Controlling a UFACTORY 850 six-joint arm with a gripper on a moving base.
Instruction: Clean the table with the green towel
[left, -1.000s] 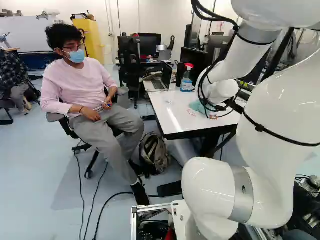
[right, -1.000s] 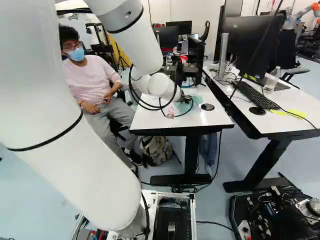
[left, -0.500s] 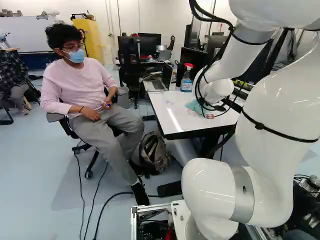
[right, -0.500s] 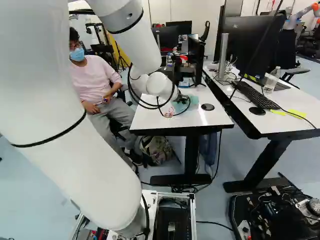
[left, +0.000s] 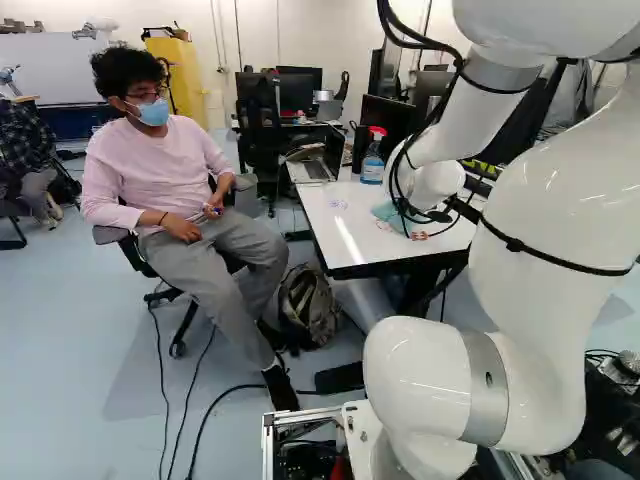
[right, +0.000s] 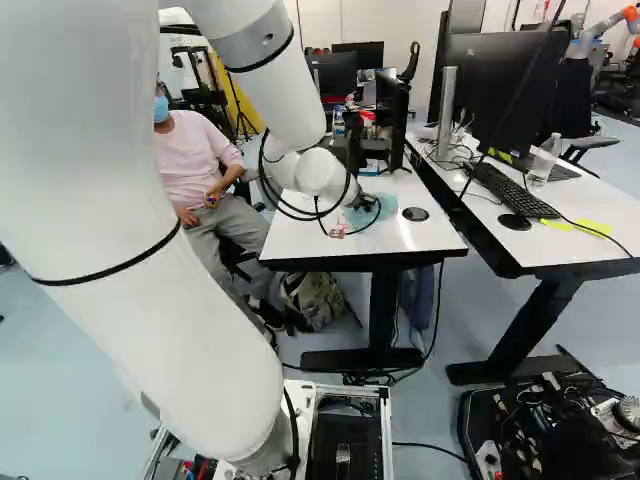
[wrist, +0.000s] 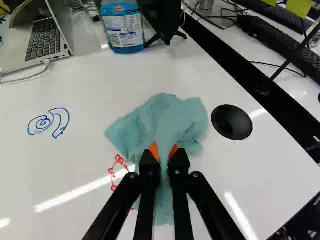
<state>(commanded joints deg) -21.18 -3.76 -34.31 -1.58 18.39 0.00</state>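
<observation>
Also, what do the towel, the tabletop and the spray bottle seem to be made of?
Towel: soft matte fabric, going by its loose folds; the weave is unclear.
Tabletop: hard and glossy, mirroring streaks of light; laminate or coated board, I can't tell which.
Spray bottle: likely smooth see-through plastic, blue showing around its paper-like label.

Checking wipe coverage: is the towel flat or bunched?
Bunched: the towel is pinched in the hand, with creased cloth spilling out over the table.
</observation>
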